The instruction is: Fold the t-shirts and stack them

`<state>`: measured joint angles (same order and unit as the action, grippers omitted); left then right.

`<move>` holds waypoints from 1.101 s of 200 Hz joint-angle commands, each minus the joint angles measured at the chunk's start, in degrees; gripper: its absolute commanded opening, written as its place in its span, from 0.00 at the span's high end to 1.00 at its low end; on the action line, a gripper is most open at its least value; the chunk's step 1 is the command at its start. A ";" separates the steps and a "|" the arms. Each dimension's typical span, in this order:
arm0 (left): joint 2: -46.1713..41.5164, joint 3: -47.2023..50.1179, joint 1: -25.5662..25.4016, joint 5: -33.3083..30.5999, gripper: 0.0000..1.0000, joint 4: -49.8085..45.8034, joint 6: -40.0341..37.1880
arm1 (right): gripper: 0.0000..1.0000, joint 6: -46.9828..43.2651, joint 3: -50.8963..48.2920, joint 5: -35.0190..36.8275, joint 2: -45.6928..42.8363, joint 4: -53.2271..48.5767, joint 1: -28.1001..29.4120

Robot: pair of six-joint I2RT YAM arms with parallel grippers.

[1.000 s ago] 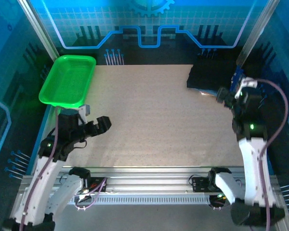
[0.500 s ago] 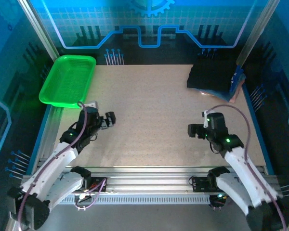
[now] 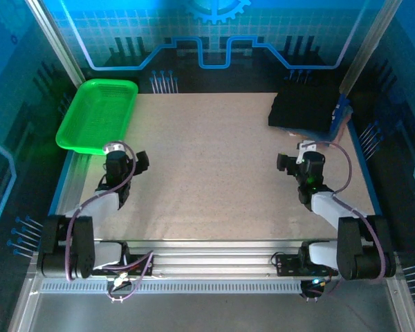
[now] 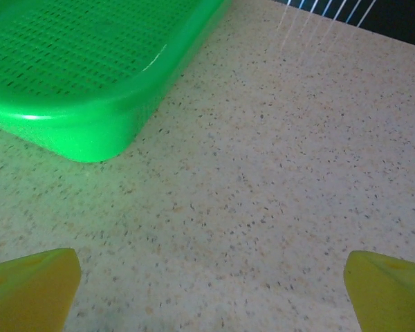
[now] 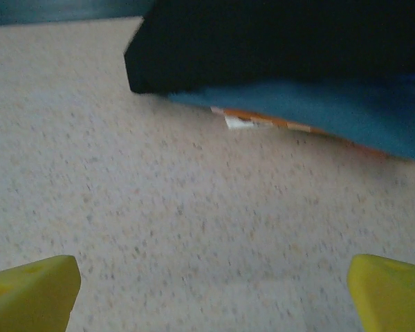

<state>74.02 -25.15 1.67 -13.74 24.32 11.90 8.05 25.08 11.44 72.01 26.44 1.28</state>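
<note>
Ahead of my right tool (image 3: 285, 164) and a little to its right, at the far corner of the bench (image 3: 207, 173), lies the pile of t-shirts; the black t-shirt (image 5: 277, 41) sits folded on top, and a blue t-shirt (image 5: 318, 104) shows beneath it, its edge sticking out on the side nearest the tool; a strip of orange and white peeps from under the blue, whether print or label I cannot tell; I judge the pile sits in that corner to keep the middle of the bench free for folding. My right tool is spread wide and carries nothing; its yellow tips frame bare bench, near the pile but not touching it. My left tool (image 3: 133, 162) is just as wide and just as empty; it hangs low over the bench with the green basket (image 4: 90, 131) just ahead and to its left, apart from it; nothing lies in the part of the basket I can see. Both tools are still moving above the bench; with every shirt I can see already in that pile, I read the folding and stacking as finished or nearly so.
</note>
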 commanded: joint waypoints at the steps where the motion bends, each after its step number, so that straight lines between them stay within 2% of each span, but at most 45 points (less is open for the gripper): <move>1: 4.89 3.14 1.12 4.19 0.01 17.83 -5.05 | 0.00 -1.79 0.06 -3.51 0.76 11.38 -1.16; 10: 6.02 3.33 1.26 4.31 0.01 20.17 -5.58 | 0.00 -2.01 0.06 -3.70 0.18 10.28 -0.97; 29: 8.80 4.09 1.84 9.28 0.01 24.18 -6.78 | 0.00 -3.08 -1.80 -1.56 -2.90 4.54 0.76; 50: 10.45 3.70 1.76 13.77 0.01 24.74 -8.41 | 0.00 -1.90 -8.91 3.42 -4.10 12.42 1.82; 65: 15.69 5.36 1.67 14.37 0.01 34.02 -8.89 | 0.00 -2.21 -8.89 2.27 -0.40 18.06 1.17; 74: 14.07 4.57 1.69 14.72 0.01 29.09 -8.91 | 0.00 -3.41 -6.95 0.76 4.24 19.92 1.15; 95: 14.49 4.94 1.67 14.99 0.01 30.76 -8.89 | 0.00 -5.24 -4.52 0.33 14.87 26.16 2.18; 106: 14.82 4.89 1.67 14.85 0.01 31.30 -8.99 | 0.00 -5.18 -1.59 0.39 13.51 17.68 2.59; 113: 14.59 4.84 1.67 14.74 0.01 30.73 -8.99 | 0.00 -5.41 -2.60 0.39 14.34 21.60 2.46; 121: 14.66 4.76 1.59 14.66 0.01 30.79 -9.08 | 0.00 -5.02 -1.62 0.43 13.64 18.33 2.42; 173: 14.58 4.14 0.53 12.61 0.01 29.42 -9.79 | 0.00 -5.86 -1.66 1.45 13.96 19.21 3.40; 220: 14.58 3.88 0.39 13.22 0.01 28.98 -10.22 | 0.00 -6.25 -1.24 2.44 14.03 18.48 3.95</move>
<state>88.44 -20.71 2.46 -0.62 52.64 3.68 2.66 22.79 12.86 86.26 44.16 4.58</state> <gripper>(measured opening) 0.990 0.996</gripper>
